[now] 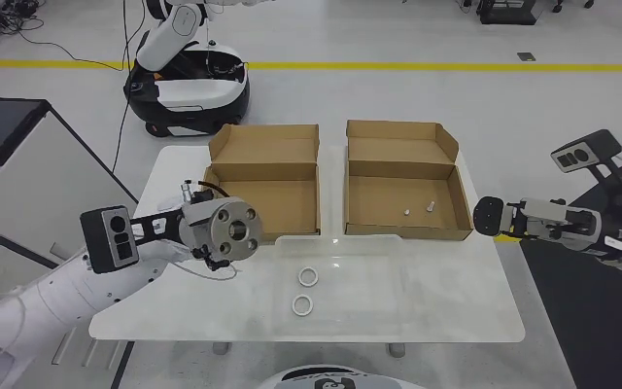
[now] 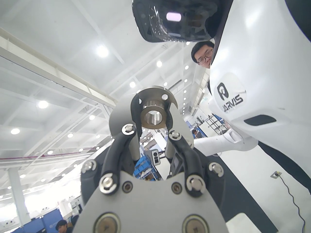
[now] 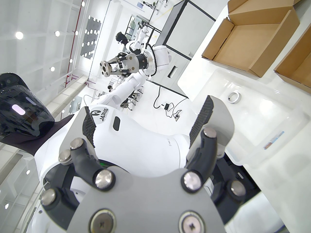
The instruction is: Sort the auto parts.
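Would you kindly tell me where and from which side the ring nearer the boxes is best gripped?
Probably across its outer rim, from straight above. The ring lies flat in the tray, hole up, so the tray's walls would hinder a sideways approach, and the other ring lies apart from it. The open right gripper is free to do it.

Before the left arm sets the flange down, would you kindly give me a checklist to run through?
1. Grip on the flange by the left end effector: ok, shut on its hub.
2. The left cardboard box open: ok.
3. The right end effector out of the way: ok, open, beyond the right cardboard box.
4. Height of the flange over the box wall: ok, well above it.
5. Right cardboard box suits it: probably not ok; it holds two small bolts.
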`<state>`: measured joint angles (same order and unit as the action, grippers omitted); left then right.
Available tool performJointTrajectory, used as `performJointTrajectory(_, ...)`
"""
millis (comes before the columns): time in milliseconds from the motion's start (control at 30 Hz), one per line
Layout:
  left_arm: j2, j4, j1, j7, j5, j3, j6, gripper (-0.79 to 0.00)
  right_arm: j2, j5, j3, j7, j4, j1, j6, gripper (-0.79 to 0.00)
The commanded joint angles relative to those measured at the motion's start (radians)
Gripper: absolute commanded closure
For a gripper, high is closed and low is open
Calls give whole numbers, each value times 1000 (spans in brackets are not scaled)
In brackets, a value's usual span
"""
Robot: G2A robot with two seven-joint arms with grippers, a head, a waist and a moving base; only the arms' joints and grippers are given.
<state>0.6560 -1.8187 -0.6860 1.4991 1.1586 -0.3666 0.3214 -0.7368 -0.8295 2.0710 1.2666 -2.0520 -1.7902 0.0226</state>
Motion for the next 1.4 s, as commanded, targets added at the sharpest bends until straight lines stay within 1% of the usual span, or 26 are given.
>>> performJointTrajectory(0, -6, 15, 7, -21, 11, 4, 21, 0, 0, 0, 0, 0, 0, 0, 0, -785)
performJointTrajectory(33, -9, 29, 12, -36, 28, 5, 36, 0, 0, 0, 0, 0, 0, 0, 0, -785)
performJointTrajectory(133, -17, 30, 13, -43, 26, 3, 43, 0, 0, 0, 0, 0, 0, 0, 0, -785)
performJointTrajectory(233, -20, 6, 7, -21, 1, 5, 21, 0, 0, 0, 0, 0, 0, 0, 0, -785)
performJointTrajectory(400, -18, -65, 1, 37, -70, 20, -37, 0, 0, 0, 0, 0, 0, 0, 0, -785)
performJointTrajectory(500, -15, -90, 1, 37, -111, 11, -37, 0, 0, 0, 0, 0, 0, 0, 0, -785)
performJointTrajectory(633, -18, -67, -2, 37, -90, 6, -37, 0, 0, 0, 0, 0, 0, 0, 0, -785)
performJointTrajectory(667, -20, -48, -1, 33, -74, 9, -33, 0, 0, 0, 0, 0, 0, 0, 0, -785)
performJointTrajectory(700, -24, -22, 4, 17, -41, 15, -16, 0, 0, 0, 0, 0, 0, 0, 0, -785)
performJointTrajectory(867, -38, 23, 21, -17, 12, 35, 17, 0, 0, 0, 0, 0, 0, 0, 0, -785)
performJointTrajectory(967, -39, 14, 25, -8, -5, 42, 8, 0, 0, 0, 0, 0, 0, 0, 0, -785)
performJointTrajectory(1100, -36, -30, 29, 33, -61, 54, -33, 0, 0, 0, 0, 0, 0, 0, 0, -785)
performJointTrajectory(1167, -35, -41, 35, 37, -80, 57, -36, 0, 0, 0, 0, 0, 0, 0, 0, -785)
performJointTrajectory(1367, -29, -77, 28, 37, -145, 29, -36, 0, 0, 0, 0, 0, 0, 0, 0, -785)
